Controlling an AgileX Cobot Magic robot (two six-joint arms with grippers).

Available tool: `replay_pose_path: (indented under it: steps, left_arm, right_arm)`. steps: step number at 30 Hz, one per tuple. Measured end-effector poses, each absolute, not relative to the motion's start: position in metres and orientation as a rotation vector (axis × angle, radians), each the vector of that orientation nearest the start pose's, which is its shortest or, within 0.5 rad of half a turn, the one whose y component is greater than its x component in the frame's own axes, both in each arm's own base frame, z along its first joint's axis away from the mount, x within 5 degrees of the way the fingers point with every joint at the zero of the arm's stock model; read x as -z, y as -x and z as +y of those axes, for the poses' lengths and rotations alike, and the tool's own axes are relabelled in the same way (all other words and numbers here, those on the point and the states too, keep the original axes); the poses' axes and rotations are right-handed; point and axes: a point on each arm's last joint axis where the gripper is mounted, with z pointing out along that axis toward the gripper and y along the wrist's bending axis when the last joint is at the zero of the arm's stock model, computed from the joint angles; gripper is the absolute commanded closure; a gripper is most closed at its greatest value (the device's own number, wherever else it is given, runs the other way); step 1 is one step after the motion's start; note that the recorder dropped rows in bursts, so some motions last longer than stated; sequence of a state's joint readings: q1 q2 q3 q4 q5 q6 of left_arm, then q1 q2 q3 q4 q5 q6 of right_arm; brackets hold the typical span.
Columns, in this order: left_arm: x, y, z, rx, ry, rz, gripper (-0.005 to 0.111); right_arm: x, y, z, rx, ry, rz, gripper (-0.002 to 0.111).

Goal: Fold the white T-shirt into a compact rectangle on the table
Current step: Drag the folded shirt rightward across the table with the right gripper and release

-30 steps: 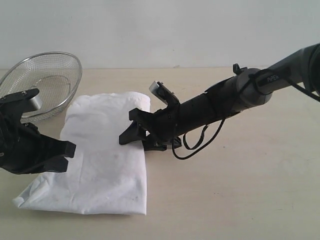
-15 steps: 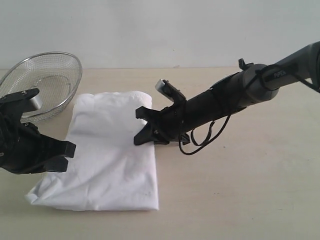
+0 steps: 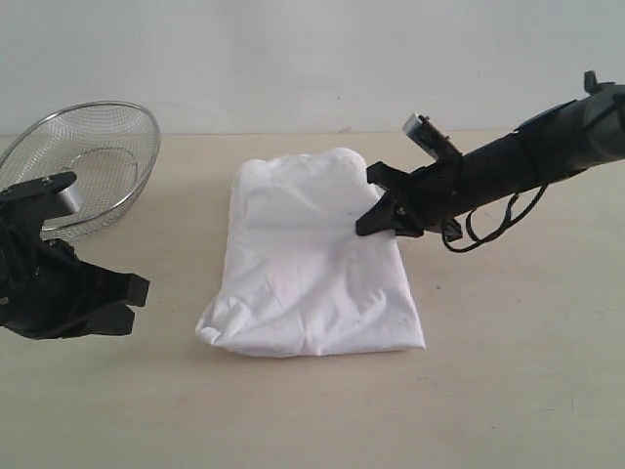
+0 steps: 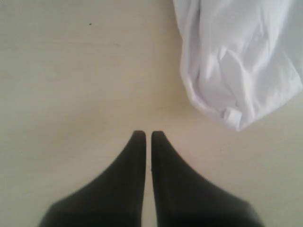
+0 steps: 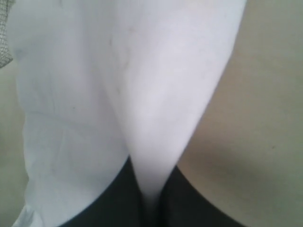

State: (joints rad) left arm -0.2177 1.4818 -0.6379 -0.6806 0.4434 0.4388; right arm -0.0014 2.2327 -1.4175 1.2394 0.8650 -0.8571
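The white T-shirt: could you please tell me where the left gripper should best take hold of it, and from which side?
Probably the near-left corner of the white T-shirt, approached low from the left. That rounded fold lies nearest the shut, empty left gripper, with bare table between them, while the right gripper pinches the opposite edge.

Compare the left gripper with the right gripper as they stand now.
The left gripper is shut on nothing, its tips over the bare table; the right gripper is shut on a fold of the white T-shirt. The left gripper sits apart from the shirt, nearer the wire-mesh bowl; the right gripper touches the shirt's right edge in the exterior view. Both are black with jaws closed.
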Motion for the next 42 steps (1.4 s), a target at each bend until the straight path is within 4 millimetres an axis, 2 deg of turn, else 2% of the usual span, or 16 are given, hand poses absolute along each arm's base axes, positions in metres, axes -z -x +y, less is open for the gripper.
replay_pose_path:
  steps: [4, 6, 7, 9, 11, 14, 19, 25, 34, 42]
  left_arm:
    - [-0.173, -0.239, -0.078, 0.488, -0.118, 2.697, 0.102]
    - [-0.173, -0.239, -0.078, 0.488, -0.118, 2.697, 0.102]
    - [-0.173, -0.239, -0.078, 0.487, -0.117, 2.695, 0.102]
    - [-0.173, -0.240, -0.077, 0.484, -0.116, 2.692, 0.102]
    - [-0.173, -0.240, -0.077, 0.482, -0.114, 2.689, 0.102]
    - [-0.174, -0.240, -0.077, 0.479, -0.113, 2.685, 0.102]
    - [-0.174, -0.240, -0.077, 0.478, -0.112, 2.683, 0.102]
    - [-0.174, -0.240, -0.077, 0.478, -0.112, 2.683, 0.102]
    - [-0.174, -0.241, -0.077, 0.484, -0.103, 2.683, 0.102]
    - [-0.174, -0.242, -0.077, 0.476, -0.095, 2.671, 0.102]
  right_arm:
    - [-0.136, -0.451, 0.047, -1.087, -0.006, 2.529, 0.108]
    - [-0.155, -0.464, 0.035, -1.012, 0.017, 2.542, 0.108]
    - [-0.169, -0.472, 0.025, -0.976, 0.005, 2.533, 0.108]
    - [-0.182, -0.478, 0.009, -0.939, -0.027, 2.518, 0.108]
    - [-0.187, -0.480, -0.007, -0.910, -0.063, 2.514, 0.108]
    - [-0.180, -0.477, -0.029, -0.884, -0.092, 2.553, 0.108]
    - [-0.148, -0.473, -0.065, -0.806, -0.126, 2.697, 0.108]
    - [-0.143, -0.474, -0.096, -0.773, -0.134, 2.750, 0.108]
    - [-0.145, -0.482, -0.117, -0.706, -0.118, 2.772, 0.108]
    - [-0.125, -0.484, -0.118, -0.735, -0.132, 2.807, 0.108]
